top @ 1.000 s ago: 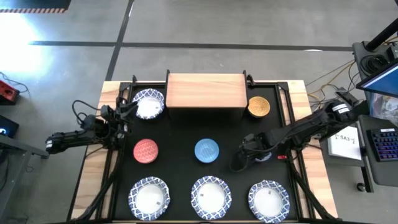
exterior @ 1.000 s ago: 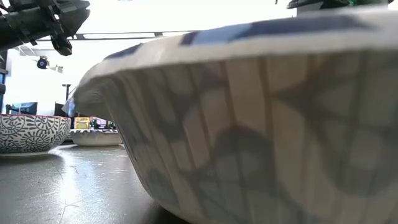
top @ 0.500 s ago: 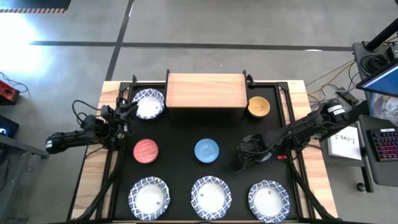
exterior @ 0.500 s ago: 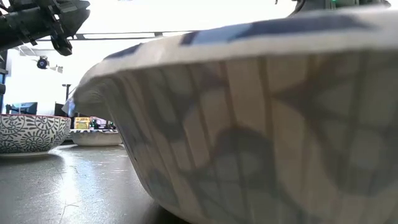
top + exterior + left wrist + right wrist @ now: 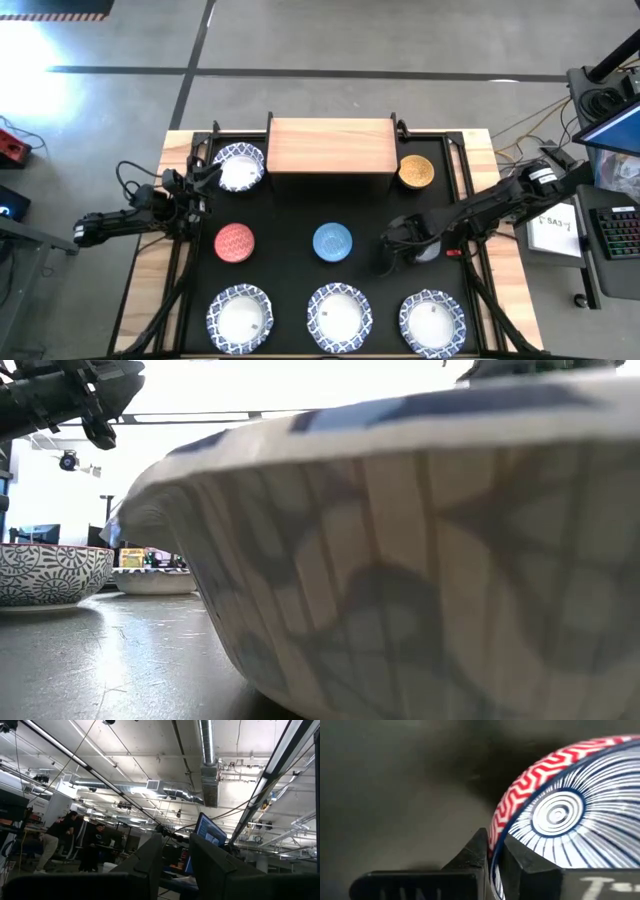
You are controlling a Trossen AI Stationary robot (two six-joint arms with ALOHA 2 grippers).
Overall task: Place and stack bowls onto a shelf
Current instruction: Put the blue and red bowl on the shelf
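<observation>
The right gripper (image 5: 385, 255) sits just right of the blue bowl (image 5: 332, 241), jaws pinched on a bowl's red-zigzag rim (image 5: 520, 785). The shelf (image 5: 330, 146) lies beyond it. Left gripper (image 5: 205, 180): jaw state unclear.

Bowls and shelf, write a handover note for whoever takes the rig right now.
Right gripper: shut on the rim of a red-zigzag bowl, right of the blue bowl.
Left gripper: open, holding nothing, beside the back-left white bowl.
Shelf: no bowl on it yet.
Left to do: every bowl, including the red bowl, yellow-tan bowl and front white bowls.
</observation>
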